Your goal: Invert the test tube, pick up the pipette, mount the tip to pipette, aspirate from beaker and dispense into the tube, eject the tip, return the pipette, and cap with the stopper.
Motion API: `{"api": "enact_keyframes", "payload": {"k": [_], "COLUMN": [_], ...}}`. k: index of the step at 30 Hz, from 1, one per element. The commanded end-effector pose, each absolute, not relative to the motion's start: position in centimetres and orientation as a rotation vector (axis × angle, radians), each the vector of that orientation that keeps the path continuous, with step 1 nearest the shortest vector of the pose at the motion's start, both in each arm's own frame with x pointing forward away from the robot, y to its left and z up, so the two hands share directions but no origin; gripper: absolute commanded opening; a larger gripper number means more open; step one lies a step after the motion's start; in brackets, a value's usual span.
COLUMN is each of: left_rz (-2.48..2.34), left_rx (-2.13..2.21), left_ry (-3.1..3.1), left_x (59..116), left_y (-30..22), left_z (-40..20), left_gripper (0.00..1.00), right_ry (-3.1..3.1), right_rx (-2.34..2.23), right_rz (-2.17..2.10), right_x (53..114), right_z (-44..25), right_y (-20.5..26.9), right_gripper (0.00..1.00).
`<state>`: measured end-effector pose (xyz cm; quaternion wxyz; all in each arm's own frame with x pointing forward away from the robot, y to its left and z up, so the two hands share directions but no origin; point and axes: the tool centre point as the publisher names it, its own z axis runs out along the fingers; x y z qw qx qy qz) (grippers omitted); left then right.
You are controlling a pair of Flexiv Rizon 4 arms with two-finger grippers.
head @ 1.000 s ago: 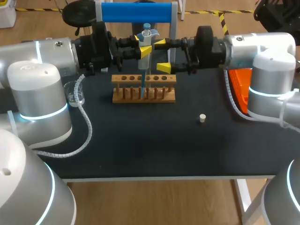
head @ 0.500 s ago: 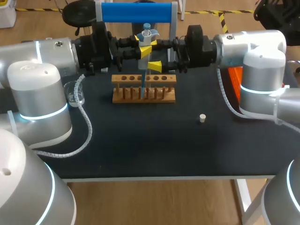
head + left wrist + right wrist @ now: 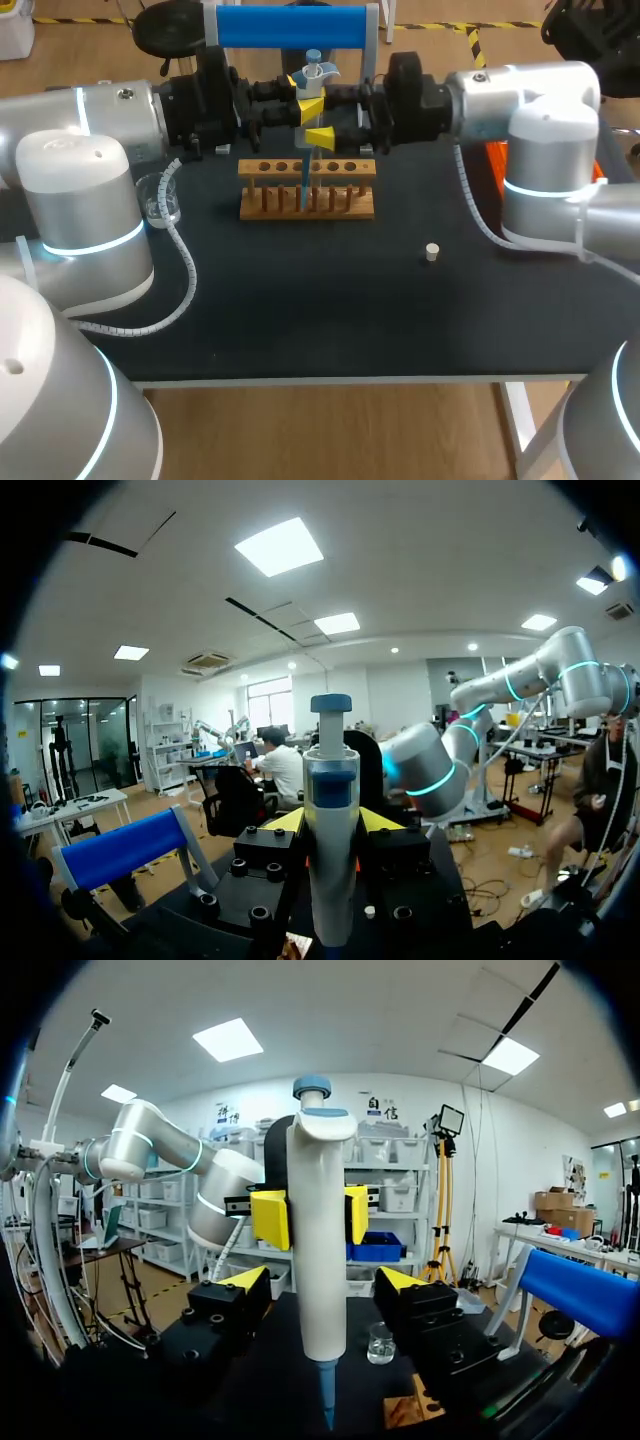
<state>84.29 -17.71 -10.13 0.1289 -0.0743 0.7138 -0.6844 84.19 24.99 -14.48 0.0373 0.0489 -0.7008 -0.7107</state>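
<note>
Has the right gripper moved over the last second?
Yes. The right gripper has slid toward the pipette, from above the rack's right end to near its middle.

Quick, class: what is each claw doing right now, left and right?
Left claw: closed, holding the pipette.
Right claw: open, fingers either side of the pipette, not touching.

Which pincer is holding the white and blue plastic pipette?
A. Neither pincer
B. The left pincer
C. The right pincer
B: the left pincer clamps the white and blue plastic pipette between its yellow tips; the right pincer stands open, apart from it.
</note>
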Motion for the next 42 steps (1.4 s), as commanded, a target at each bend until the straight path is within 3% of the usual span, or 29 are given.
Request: {"api": "enact_keyframes", "payload": {"k": [1,30,33,36,42], "left_rz": [-1.992,-1.992,-1.992,-1.992,-1.992], "left_rx": [-0.215,-0.215,-0.215,-0.215,-0.215], "left_ry": [2.071,2.071,2.071,2.071,2.071], "left_x": [84.24,84.24,84.24,84.24,84.24], "left_y": [-17.67,-17.67,-17.67,-17.67,-17.67], "left_z": [-10.17,-10.17,-10.17,-10.17,-10.17], "left_gripper": [0.00,0.00,0.00,0.00,0.00], "right_ry": [-2.152,-2.132,-2.130,-2.128,-2.118], "right_rx": [0.147,0.165,0.168,0.173,0.180], "right_rz": [-2.186,-2.197,-2.198,-2.201,-2.206], "right_x": [84.24,83.93,83.88,83.84,83.77], "right_z": [-14.57,-14.25,-14.21,-14.16,-14.10], "right_y": [25.45,26.25,26.24,26.21,26.15], "right_gripper": [0.65,0.40,0.33,0.00,0.00]}}
